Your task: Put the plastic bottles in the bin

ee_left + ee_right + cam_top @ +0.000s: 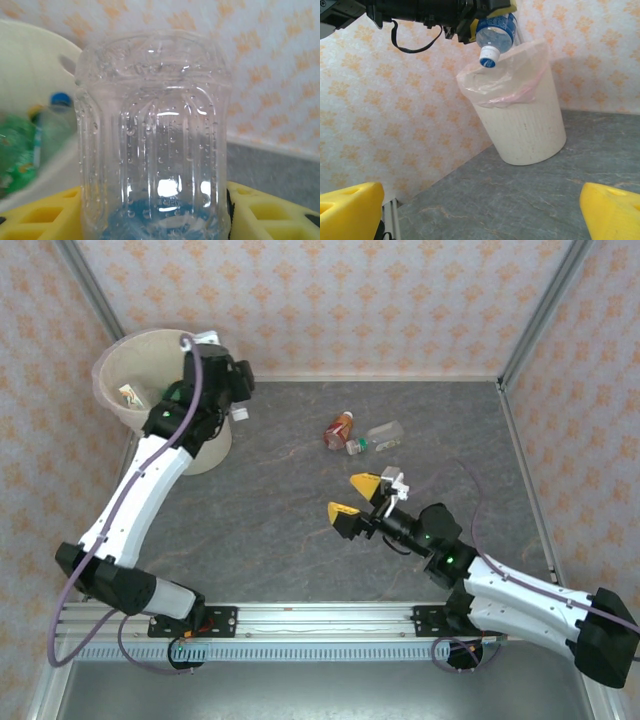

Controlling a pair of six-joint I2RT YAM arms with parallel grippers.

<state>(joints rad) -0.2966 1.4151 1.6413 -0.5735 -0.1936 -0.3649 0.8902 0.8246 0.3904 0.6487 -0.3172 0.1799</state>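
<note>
My left pincer [155,222] is clenched on a clear bottle [155,140], with my yellow fingers [40,220] pressing its two sides near the blue label. I hold it high at the rim of the bin [125,365], which stands at the far left corner of the table [280,530]. The cap points down. I cannot tell if it is fully over the opening. A green bottle [15,160] lies inside.

With only droplets inside, I judge it light, thin-walled and easy to crush. The ribbed middle is the best place to hold.

My right pincer [351,497] is released near the table's middle, close to an orange bottle [340,428] and a second clear bottle [383,435].
</note>
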